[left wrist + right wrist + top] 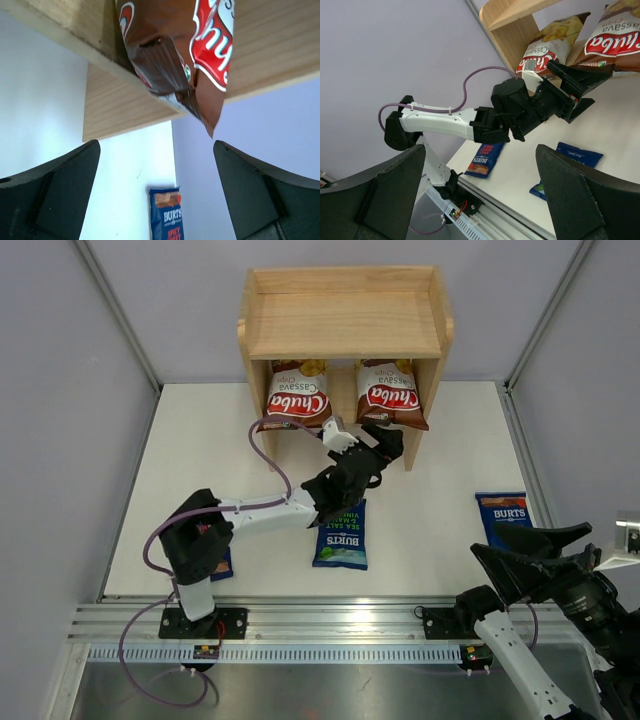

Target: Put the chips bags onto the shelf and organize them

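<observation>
The wooden shelf (345, 325) stands at the back of the table, and two brown Chuba chips bags (297, 395) (392, 395) lean upright in its lower tier. My left gripper (383, 443) is open just in front of the right Chuba bag (175, 55) and holds nothing; the left wrist view shows that bag's lower corner hanging above the wide gap between the fingers. Three blue Burts bags lie flat on the table: one in the middle (340, 535), one on the right (502, 512), one by the left arm's base (222, 562). My right gripper (487, 540) hangs open and empty at the near right.
The shelf's top tier carries nothing. Grey walls close in the white table (200, 460) on both sides. A metal rail (320, 625) runs along the near edge. The left arm's purple cable (268, 455) loops over the table left of the shelf.
</observation>
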